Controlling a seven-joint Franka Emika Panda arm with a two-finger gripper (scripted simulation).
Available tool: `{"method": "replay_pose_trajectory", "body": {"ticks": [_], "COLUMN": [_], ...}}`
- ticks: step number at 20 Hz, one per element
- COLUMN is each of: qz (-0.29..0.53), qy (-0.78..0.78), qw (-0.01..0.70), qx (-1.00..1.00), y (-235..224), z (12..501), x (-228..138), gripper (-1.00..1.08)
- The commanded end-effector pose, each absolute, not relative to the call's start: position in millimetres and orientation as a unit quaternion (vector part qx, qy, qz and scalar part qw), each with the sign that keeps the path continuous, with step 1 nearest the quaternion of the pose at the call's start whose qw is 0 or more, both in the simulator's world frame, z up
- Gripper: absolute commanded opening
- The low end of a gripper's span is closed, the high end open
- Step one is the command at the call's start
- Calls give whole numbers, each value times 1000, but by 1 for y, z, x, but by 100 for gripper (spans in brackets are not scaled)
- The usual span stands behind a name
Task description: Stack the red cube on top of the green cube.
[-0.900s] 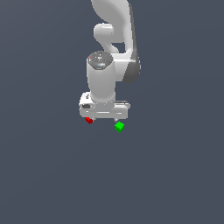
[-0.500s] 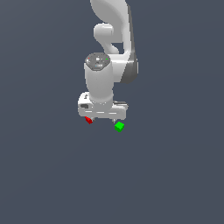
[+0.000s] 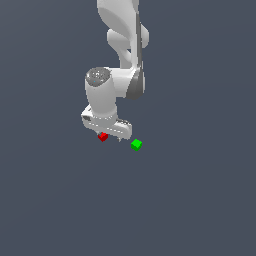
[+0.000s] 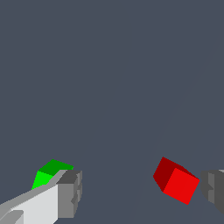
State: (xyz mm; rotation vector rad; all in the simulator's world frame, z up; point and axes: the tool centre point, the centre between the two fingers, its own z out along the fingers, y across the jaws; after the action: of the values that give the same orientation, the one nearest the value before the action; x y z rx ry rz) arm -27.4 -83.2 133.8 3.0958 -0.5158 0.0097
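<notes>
Red cube (image 4: 176,180) sits between spread fingers (image 4: 70,194), green cube (image 4: 49,172) just outside.

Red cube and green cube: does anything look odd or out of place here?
Nothing stands out. The red cube sits between the open hand's fingers, untouched; the green cube rests apart, both intact.

The exterior view looks down from afar on arm and worktop (image 3: 200,200); the wrist view sits close, facing down between the jaws — both share the red cube (image 3: 103,136) and green cube (image 3: 136,145).
</notes>
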Motion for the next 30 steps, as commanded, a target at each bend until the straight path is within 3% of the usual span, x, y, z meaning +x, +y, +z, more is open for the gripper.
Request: {"method": "replay_pose_trajectory", "body": {"ticks": [1, 14, 30], "qz": [2, 0, 0], "qy": [-210, -378, -389], "qw": [2, 1, 0], "qx": [978, 926, 921], "y": [-98, -139, -140], "z": [121, 74, 59], "x": [-41, -105, -111], "gripper": [100, 100, 100]}}
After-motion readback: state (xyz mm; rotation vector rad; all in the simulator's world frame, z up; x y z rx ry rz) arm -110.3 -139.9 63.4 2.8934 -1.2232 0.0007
